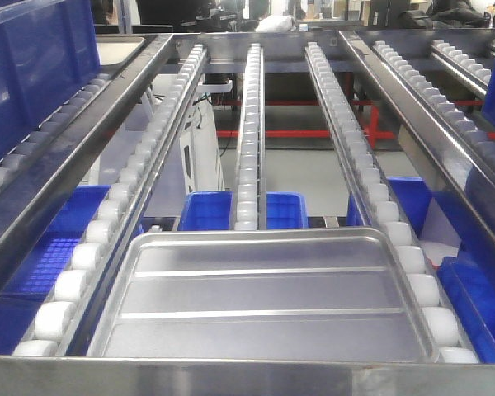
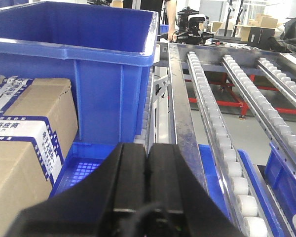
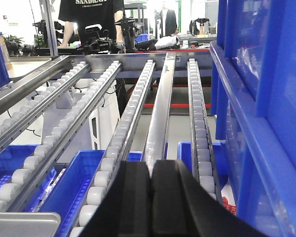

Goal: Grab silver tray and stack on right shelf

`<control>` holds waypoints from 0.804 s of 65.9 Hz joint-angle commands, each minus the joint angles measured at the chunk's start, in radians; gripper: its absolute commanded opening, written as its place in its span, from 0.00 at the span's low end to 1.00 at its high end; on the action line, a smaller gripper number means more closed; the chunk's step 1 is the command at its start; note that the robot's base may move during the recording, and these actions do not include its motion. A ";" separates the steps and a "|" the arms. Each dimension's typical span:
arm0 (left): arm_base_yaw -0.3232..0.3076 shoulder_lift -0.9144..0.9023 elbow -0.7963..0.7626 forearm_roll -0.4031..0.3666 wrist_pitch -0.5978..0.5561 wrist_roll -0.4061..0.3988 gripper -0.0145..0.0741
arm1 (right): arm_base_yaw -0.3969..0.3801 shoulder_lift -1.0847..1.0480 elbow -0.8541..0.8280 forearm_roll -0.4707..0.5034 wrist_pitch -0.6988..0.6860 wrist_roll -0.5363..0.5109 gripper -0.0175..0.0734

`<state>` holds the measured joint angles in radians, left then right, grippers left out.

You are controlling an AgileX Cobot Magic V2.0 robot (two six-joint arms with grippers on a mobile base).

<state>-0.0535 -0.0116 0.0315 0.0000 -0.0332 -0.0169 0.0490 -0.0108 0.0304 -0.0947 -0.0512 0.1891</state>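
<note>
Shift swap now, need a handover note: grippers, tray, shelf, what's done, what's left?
Left gripper: shut, empty, blue crate ahead of it.
Right gripper: shut, empty.
Silver tray: lies flat on the right shelf, on its roller rails, down at the front bar.
Done: tray looks placed; neither gripper holds it.
Left: probably only a check that it sits square.

Above silver tray (image 1: pixel 264 297): open. Right shelf (image 1: pixel 247 124) lane upslope of it bare. Roller rails (image 1: pixel 91 247) hem tray both sides, front bar (image 1: pixel 247 375) at its low edge. Left flank: blue crate (image 2: pixel 74 64), cardboard box (image 2: pixel 24 148) just beside. Right flank: wall of blue crates (image 3: pixel 256 98), close.
</note>
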 commanded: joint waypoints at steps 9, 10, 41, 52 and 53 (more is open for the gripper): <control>0.000 -0.009 0.024 -0.006 -0.082 -0.006 0.06 | 0.000 -0.018 0.000 -0.010 -0.087 -0.001 0.25; 0.000 -0.009 0.024 -0.006 -0.082 -0.006 0.06 | 0.000 -0.018 0.000 -0.010 -0.087 -0.001 0.25; 0.000 -0.009 0.024 0.000 -0.094 -0.005 0.06 | 0.000 -0.018 0.000 -0.010 -0.087 -0.001 0.25; 0.000 -0.009 0.024 0.000 -0.095 -0.005 0.06 | 0.000 -0.018 0.000 -0.010 -0.089 -0.001 0.25; 0.000 -0.009 0.024 0.000 -0.095 -0.005 0.06 | 0.000 -0.018 0.000 -0.010 -0.094 -0.001 0.25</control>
<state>-0.0535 -0.0116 0.0315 0.0000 -0.0370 -0.0169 0.0490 -0.0108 0.0304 -0.0947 -0.0512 0.1891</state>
